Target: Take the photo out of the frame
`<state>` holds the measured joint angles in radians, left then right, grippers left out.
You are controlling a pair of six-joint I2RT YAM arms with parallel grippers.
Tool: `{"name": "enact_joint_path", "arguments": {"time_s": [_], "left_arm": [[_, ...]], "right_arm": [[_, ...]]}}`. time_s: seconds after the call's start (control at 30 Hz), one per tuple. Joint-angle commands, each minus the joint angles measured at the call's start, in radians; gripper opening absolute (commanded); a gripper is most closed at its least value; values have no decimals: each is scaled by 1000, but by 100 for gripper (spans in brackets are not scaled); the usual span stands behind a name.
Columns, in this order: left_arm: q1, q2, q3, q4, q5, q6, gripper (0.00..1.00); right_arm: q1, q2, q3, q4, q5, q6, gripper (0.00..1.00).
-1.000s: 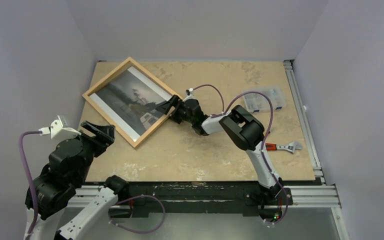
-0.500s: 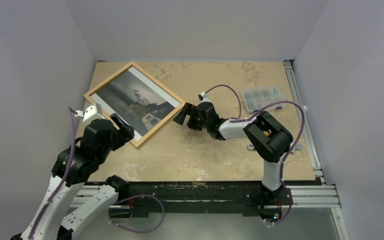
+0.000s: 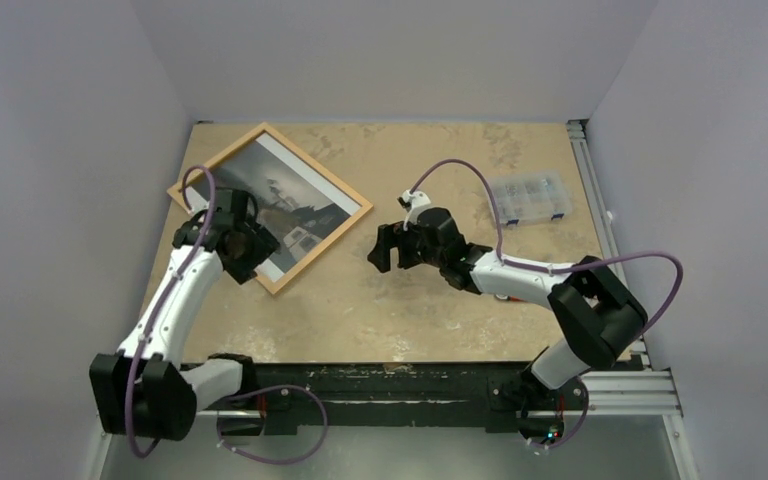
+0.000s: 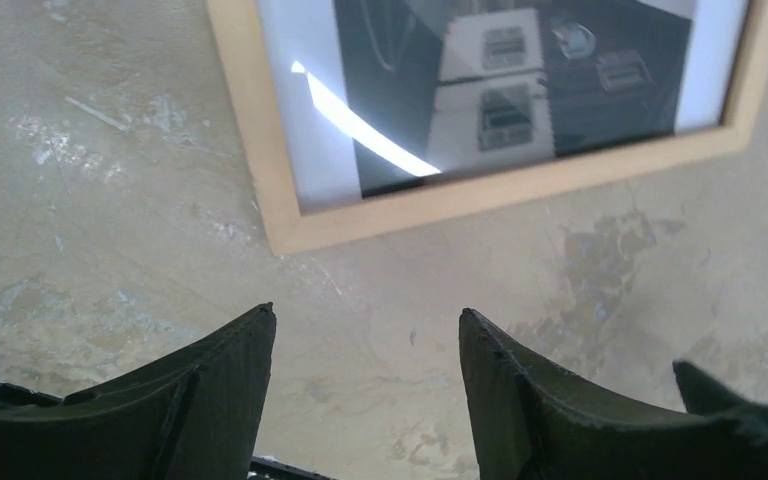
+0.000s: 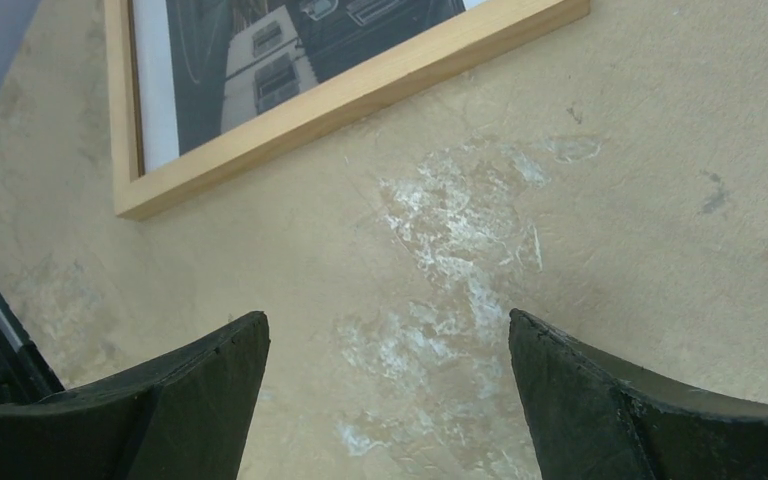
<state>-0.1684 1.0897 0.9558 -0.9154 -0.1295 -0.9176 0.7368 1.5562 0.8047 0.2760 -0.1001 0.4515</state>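
The frame (image 3: 335, 182) of light wood rails lies flat and turned at the table's back left, with the black-and-white photo (image 3: 290, 195) inside it. My left gripper (image 3: 244, 252) hangs over the frame's near left edge. In the left wrist view it (image 4: 363, 322) is open and empty above bare table, just short of the frame's corner (image 4: 282, 232) and the photo (image 4: 505, 95). My right gripper (image 3: 385, 248) is open and empty above the table to the right of the frame. In the right wrist view it (image 5: 387, 322) faces the frame rail (image 5: 360, 90).
A clear plastic box of small parts (image 3: 528, 197) sits at the back right. Metal rails run along the table's right edge (image 3: 600, 210) and near edge (image 3: 410, 385). Grey walls close in the back and both sides.
My left arm has come down from the near left and reached over the frame's near left edge. My right gripper has drawn back to the right, away from the frame. The frame shifted slightly.
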Motion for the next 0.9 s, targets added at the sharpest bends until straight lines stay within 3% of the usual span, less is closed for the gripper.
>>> {"name": "enact_joint_path", "arguments": {"time_s": [0.0, 0.3, 0.63, 0.87], "left_arm": [[161, 134, 0, 87, 125, -62, 64], [324, 371, -18, 209, 142, -141, 60], [340, 450, -45, 257, 105, -152, 61], [340, 451, -84, 272, 80, -161, 52]], "right_arm": [[1, -34, -7, -4, -32, -84, 88], [-2, -159, -70, 6, 60, -135, 87], [-1, -174, -84, 18, 83, -143, 87], [-1, -172, -89, 24, 94, -143, 87]]}}
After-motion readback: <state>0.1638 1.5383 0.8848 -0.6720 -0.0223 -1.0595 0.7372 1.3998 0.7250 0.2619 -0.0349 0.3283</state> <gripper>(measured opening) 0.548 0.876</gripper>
